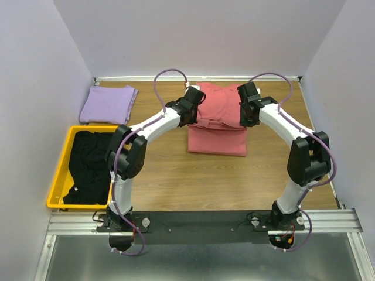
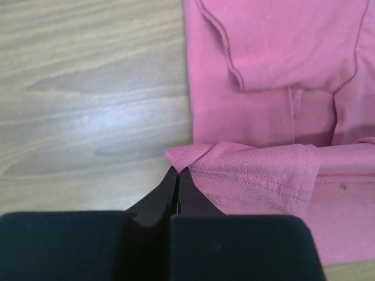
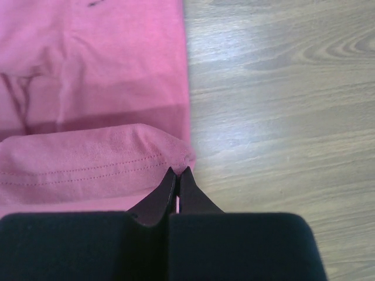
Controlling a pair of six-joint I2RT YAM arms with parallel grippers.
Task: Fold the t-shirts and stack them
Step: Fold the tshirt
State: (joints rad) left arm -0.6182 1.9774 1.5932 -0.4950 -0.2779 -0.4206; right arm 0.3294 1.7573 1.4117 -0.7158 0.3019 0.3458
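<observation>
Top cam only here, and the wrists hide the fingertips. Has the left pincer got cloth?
Observer: Yes, the left pincer is shut on a hemmed corner of the pink shirt.
Operator: And the right?
Observer: The right pincer is shut too, its tips pinching another stitched corner at the shirt's edge.
Operator: Is the cloth flat or doubled there?
Observer: Doubled. In both wrist views the gripped hem is a flap lying over a flat layer of the same shirt.
</observation>
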